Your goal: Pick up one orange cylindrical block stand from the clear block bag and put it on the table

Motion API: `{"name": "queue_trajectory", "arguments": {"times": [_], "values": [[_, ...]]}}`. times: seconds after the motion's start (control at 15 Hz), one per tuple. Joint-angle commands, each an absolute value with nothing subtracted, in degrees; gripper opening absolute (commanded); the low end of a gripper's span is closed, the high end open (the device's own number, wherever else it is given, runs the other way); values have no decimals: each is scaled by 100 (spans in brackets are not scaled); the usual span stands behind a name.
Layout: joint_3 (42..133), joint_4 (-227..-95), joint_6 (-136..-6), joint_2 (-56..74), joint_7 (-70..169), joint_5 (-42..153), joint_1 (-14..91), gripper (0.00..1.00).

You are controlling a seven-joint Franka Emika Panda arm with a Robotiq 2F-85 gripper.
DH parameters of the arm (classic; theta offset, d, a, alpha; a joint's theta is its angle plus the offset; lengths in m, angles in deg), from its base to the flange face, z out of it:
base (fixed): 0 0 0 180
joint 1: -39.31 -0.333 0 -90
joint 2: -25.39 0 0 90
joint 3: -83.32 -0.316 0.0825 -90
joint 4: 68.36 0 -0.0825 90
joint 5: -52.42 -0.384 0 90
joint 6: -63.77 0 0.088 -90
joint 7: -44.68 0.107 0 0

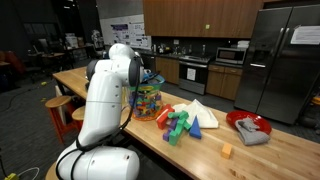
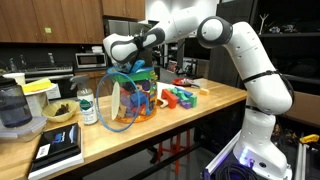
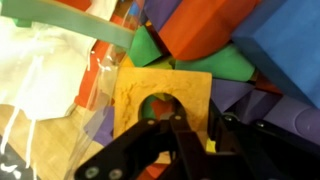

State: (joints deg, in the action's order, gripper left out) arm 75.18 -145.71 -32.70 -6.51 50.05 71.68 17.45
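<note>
In an exterior view, the light-wood table [image 1: 290,150] stands in a kitchen, with the clear block bag [image 1: 147,101] on it.

In an exterior view, the arm reaches across and the gripper [image 2: 127,68] sits in the bag's mouth.

In the wrist view, the fingers [image 3: 150,140] grip a tan holed block [image 3: 165,95]. The jaws are mostly closed. The orange cylindrical block stand cannot be singled out among the blocks.

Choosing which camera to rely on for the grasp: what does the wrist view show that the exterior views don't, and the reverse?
Only the wrist view: a close look among the blocks, where a tan square block with a round hole is held in the gripper, with green, red, blue and purple pieces around it. Only the exterior views: most of the table, the loose block pile, and the arm reaching over the clear block bag. Both: the bag's clear plastic and its coloured blocks.
</note>
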Motion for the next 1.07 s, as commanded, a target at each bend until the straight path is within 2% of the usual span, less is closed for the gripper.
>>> {"name": "queue_trajectory", "arguments": {"times": [0.0, 0.47, 1.0], "values": [[7539, -14356, -3173, -532, 4805, 7253, 1736, 6], [7482, -13868, -3128, -440, 4466, 7128, 1792, 6], [7296, -13372, -2975, -336, 3954, 6039, 2115, 6]]}}
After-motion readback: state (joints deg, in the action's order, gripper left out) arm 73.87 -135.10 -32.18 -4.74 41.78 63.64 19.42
